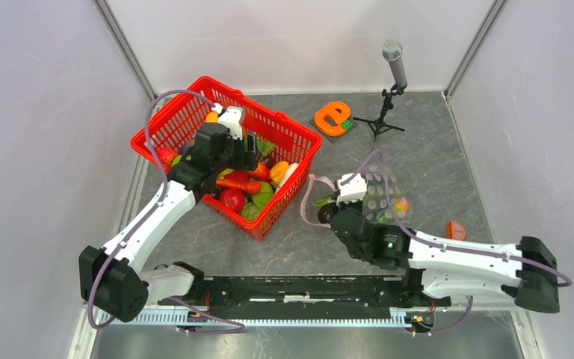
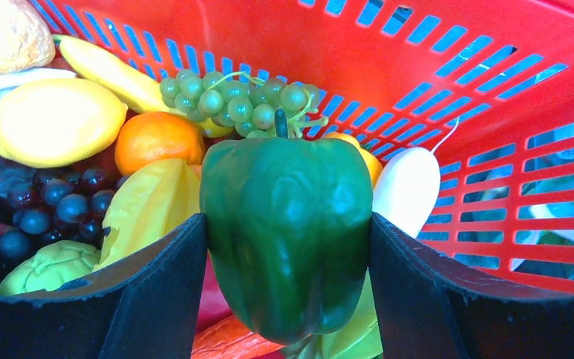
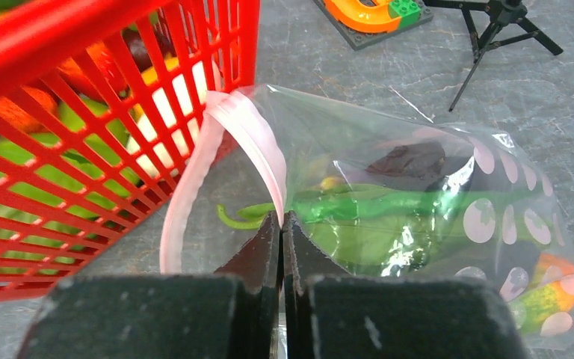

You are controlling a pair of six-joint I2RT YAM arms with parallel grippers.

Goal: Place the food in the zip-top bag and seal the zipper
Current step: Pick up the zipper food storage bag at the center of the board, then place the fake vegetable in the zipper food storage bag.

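The left end effector (image 2: 288,224) clasps a green bell pepper (image 2: 288,250) inside the red basket (image 2: 418,45), presumably to lift it out; the right end effector (image 3: 281,224) is pinched tight on the rim of the zip-top bag (image 3: 389,149), apparently holding its unsealed zipper (image 3: 250,123) agape on the table (image 3: 344,75) beside the basket; a green chili pepper (image 3: 374,217) already lies inside.
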